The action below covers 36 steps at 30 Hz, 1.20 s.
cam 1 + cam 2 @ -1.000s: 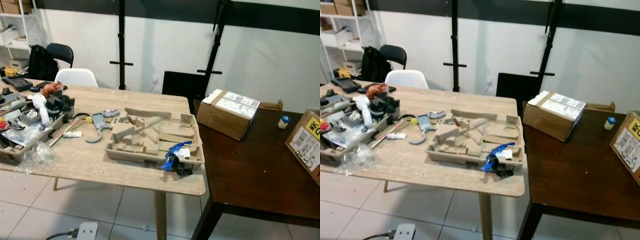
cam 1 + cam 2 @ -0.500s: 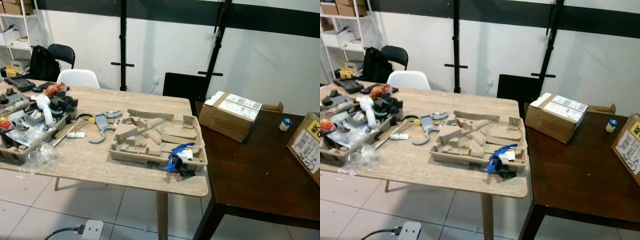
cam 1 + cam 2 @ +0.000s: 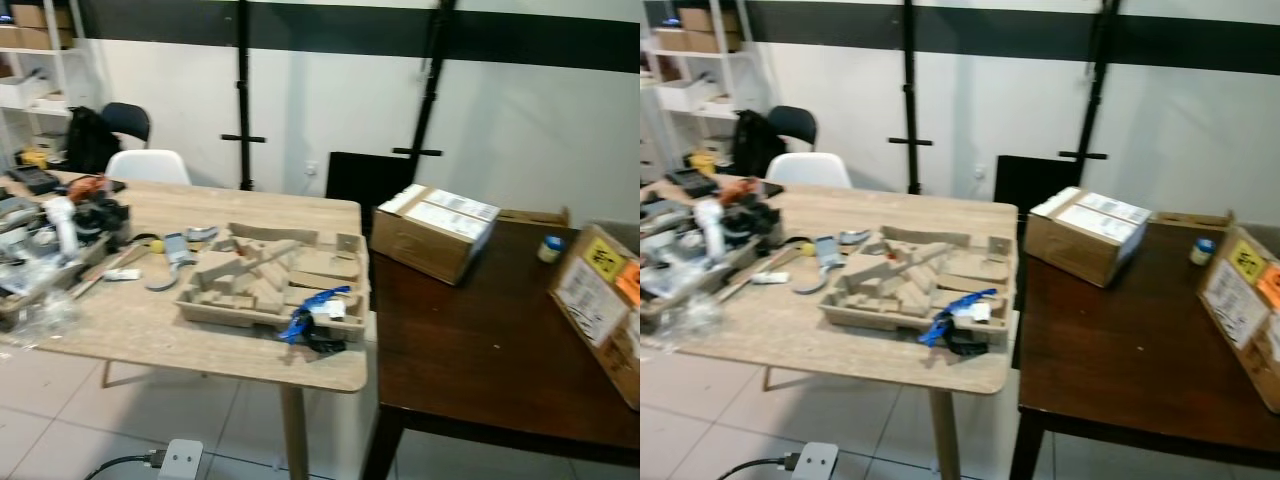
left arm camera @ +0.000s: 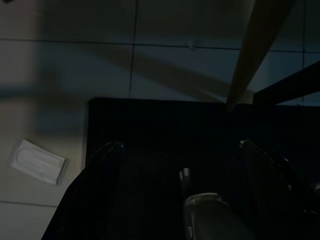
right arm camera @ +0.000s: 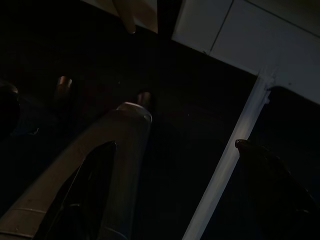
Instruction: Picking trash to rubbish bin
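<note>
A molded brown pulp tray [image 3: 268, 282] lies on the light wooden table [image 3: 150, 330] near its right end. A crumpled blue and white wrapper [image 3: 312, 305] rests on the tray's front right corner, with a small black piece [image 3: 326, 343] just in front of it. A crumpled clear plastic bag [image 3: 30, 318] lies at the table's front left. Both arms hang low in the shade. My left gripper [image 4: 180, 146] is open over dark floor beside a table leg. My right gripper [image 5: 175, 145] is open too, with nothing between its fingers.
A dark table [image 3: 480, 370] abuts the wooden one on the right, bearing a cardboard box [image 3: 432, 230], a labelled box [image 3: 600, 305] and a small blue-capped bottle [image 3: 549, 247]. A cluttered bin [image 3: 45, 250] stands at far left. A power strip [image 3: 175, 458] lies on the tiled floor. Chairs [image 3: 148, 165] stand behind.
The whole picture has shifted left and blurred a little, so the camera has turned right. More of the dark table shows. Nothing on the tables has moved.
</note>
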{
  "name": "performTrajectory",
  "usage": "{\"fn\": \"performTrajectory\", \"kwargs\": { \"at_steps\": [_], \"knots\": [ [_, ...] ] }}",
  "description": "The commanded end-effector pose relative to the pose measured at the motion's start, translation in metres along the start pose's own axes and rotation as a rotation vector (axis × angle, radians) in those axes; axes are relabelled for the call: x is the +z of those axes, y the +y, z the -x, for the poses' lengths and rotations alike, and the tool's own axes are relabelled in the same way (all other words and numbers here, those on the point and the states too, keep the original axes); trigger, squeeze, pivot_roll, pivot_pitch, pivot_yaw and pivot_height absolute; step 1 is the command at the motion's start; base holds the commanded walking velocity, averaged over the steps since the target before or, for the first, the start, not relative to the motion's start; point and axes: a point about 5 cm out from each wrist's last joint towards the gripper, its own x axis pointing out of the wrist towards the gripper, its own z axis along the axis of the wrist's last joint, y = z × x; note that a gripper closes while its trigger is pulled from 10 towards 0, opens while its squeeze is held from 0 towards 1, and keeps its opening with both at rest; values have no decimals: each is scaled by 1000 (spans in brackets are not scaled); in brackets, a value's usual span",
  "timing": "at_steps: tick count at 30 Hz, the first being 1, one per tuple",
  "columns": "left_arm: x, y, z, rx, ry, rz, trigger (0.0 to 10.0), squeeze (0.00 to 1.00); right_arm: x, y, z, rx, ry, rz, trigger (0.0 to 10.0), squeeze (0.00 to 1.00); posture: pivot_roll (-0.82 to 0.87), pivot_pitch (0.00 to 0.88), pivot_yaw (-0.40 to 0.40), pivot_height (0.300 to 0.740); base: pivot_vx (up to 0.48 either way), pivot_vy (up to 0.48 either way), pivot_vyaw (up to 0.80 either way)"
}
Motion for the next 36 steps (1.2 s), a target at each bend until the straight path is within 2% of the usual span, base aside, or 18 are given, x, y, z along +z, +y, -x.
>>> {"fn": "performTrajectory", "kwargs": {
  "at_steps": [1,4,20,36],
  "knots": [
    [-5,0,1,-1,13,-25,10000,0,-1,1,0,-1,3,-6,10000,0,78,8,-42,740,0,0,0],
    [-6,1,1,5,20,-33,10000,0,0,2,0,0,10,-10,10000,0,80,4,-41,740,0,0,0],
    [-3,4,1,11,15,-16,10000,0,1,3,-1,-3,8,-23,10000,0,81,4,-36,740,0,0,-796],
    [-1,5,0,17,7,13,10000,0,2,4,-1,-1,8,-9,10000,0,90,9,-39,740,0,48,0]
  ]
}}
